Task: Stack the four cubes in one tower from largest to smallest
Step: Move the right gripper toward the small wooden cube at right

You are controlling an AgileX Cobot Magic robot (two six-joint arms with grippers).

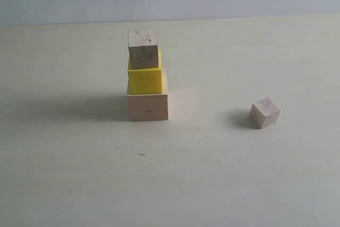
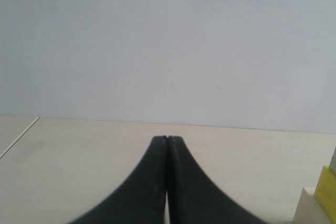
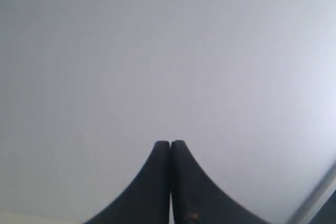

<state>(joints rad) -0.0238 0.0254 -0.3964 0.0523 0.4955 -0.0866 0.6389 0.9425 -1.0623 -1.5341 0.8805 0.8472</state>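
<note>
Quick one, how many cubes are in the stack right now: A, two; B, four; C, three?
C: the large pale wooden cube, the yellow cube and the small brownish cube are stacked, while the smallest pale cube sits apart on the table.

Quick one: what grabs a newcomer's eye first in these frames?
Left of centre, three cubes stand stacked: large pale cube at the base, bright yellow cube on it, brownish wooden cube on top. The smallest cube sits alone on the table, off to the right. Left gripper and right gripper have jaws shut, empty.
</note>
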